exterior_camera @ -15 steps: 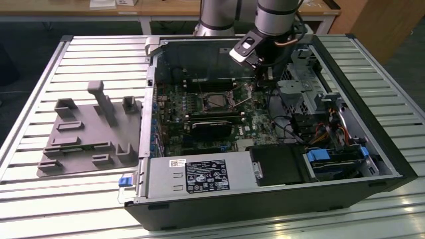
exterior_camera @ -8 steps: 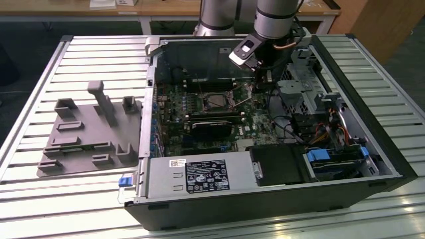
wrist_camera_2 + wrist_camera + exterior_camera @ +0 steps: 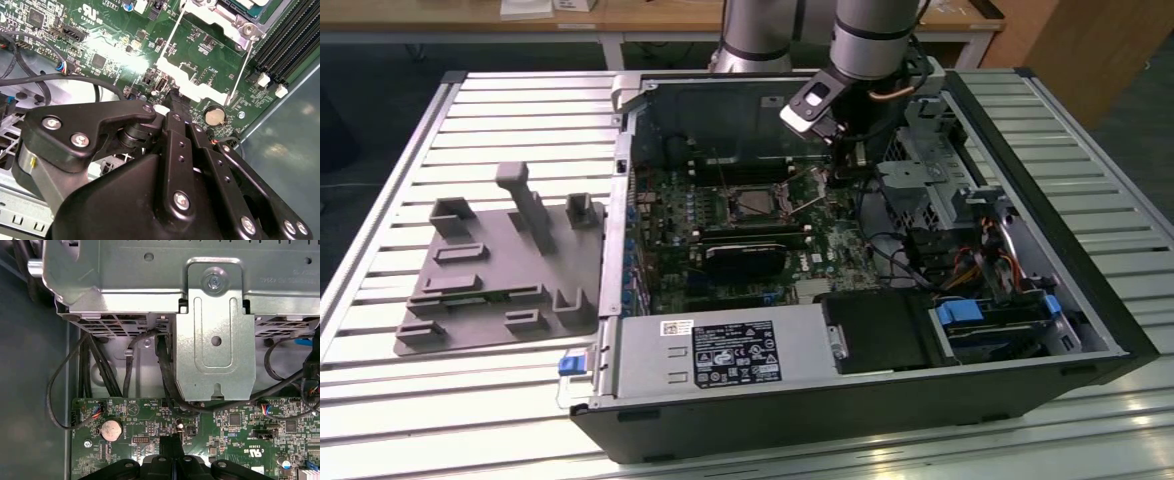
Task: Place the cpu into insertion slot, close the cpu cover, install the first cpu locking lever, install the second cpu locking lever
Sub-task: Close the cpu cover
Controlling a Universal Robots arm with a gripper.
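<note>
My gripper point(image 3: 851, 170) reaches down into the open computer case, just to the exterior view's right of the insertion slot point(image 3: 754, 205). Its black fingers are shut together in both wrist views, with nothing visible between them point(image 3: 172, 97) point(image 3: 172, 442). The cpu cover point(image 3: 192, 85) stands swung open, away from the slot. Its silver frame edge lies right at my fingertips, and I see green board through its cut-out. The slot's silver rim point(image 3: 220, 22) shows beyond it. A grey flat surface, probably the cpu point(image 3: 250, 3), lies inside the rim. I cannot tell the locking levers apart from the cover's thin sides.
A metal drive cage point(image 3: 215, 340) and black cables point(image 3: 165, 370) crowd the space behind my gripper. A coin battery point(image 3: 215, 116) and the long memory slots point(image 3: 290, 40) flank the socket. A grey fixture plate point(image 3: 494, 270) lies on the slatted table. A power supply point(image 3: 720, 355) fills the case's near side.
</note>
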